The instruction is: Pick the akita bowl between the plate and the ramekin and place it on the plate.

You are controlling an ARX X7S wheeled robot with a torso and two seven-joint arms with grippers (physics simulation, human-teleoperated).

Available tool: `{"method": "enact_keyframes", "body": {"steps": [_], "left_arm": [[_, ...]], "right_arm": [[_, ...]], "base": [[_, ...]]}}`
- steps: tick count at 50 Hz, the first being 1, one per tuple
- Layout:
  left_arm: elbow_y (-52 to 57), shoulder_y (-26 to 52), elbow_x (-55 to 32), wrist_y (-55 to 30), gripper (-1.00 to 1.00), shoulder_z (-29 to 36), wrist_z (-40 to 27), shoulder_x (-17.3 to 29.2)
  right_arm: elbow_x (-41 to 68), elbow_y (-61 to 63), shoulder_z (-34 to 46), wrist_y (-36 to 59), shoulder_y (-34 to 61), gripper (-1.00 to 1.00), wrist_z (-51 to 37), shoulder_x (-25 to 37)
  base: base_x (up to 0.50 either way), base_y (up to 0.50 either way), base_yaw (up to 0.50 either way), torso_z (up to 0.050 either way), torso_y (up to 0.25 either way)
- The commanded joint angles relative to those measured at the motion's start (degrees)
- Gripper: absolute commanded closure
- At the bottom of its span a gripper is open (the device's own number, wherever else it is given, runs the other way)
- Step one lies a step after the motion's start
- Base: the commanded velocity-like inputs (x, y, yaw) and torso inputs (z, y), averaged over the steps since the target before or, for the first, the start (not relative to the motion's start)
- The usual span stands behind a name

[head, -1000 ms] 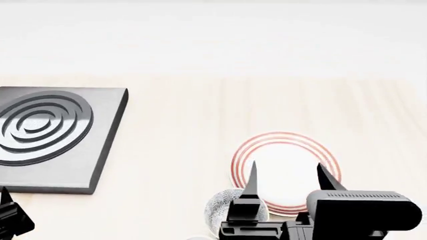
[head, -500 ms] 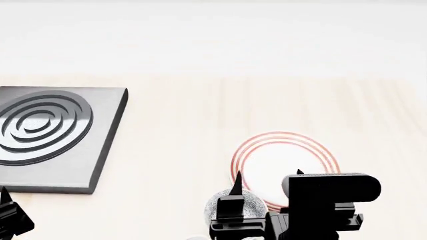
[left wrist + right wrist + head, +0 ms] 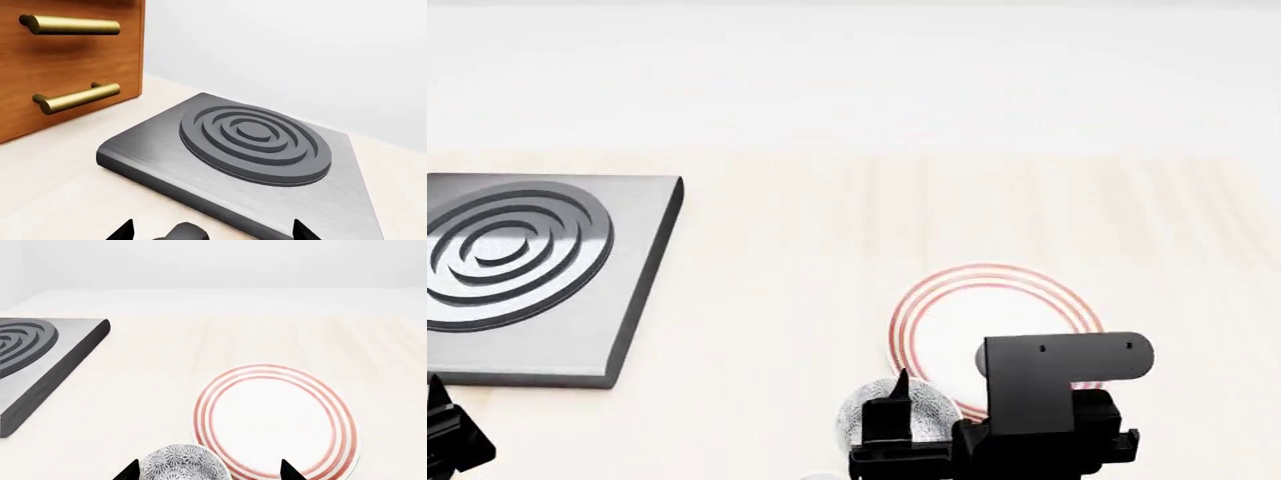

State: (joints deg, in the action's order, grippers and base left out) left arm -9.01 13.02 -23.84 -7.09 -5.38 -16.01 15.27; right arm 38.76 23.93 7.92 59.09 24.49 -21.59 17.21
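Observation:
The akita bowl point(image 3: 181, 466), grey-and-white speckled, stands on the counter touching the near-left rim of the plate point(image 3: 273, 415), which is white with red rings. My right gripper point(image 3: 209, 471) is open. Its two dark fingertips straddle the bowl and the plate's near edge, one tip left of the bowl, the other over the plate. In the head view one finger point(image 3: 897, 392) rises just in front of the bowl point(image 3: 932, 412), and the wrist block hides the other. My left gripper point(image 3: 212, 232) is open and empty near the stove plate. The ramekin's white rim just shows at the bottom edge of the head view.
A grey square stove plate point(image 3: 534, 290) with raised rings lies at the left on the pale wooden counter point(image 3: 827, 230). Beyond it, the left wrist view shows a wooden drawer front point(image 3: 67, 60) with brass handles. A white wall runs along the back.
My right gripper has drawn back from above the plate toward the near edge and leftward, coming down around the bowl. The left arm has not moved.

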Motion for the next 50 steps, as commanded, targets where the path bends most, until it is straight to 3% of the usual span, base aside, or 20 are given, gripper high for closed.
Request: {"method": "enact_keyframes", "body": {"steps": [1,50], "left_arm": [[-0.19,0.07,-0.10,0.17,-1.00,0.18,-0.10,0.09],[-0.52,0.12,-0.85,0.45,-1.00,0.84,-0.49,0.51]], "right_arm": [[0.40,-3.12,0.76,2.48,2.03,-1.00,-0.47,0.20],[5.60,-18.96,-2.37,9.75,10.95,-1.00,-1.44,-3.20]], "base": [[0.00,0.00,0.00,0.000,0.000],[0.00,0.00,0.00,0.000,0.000]]}}
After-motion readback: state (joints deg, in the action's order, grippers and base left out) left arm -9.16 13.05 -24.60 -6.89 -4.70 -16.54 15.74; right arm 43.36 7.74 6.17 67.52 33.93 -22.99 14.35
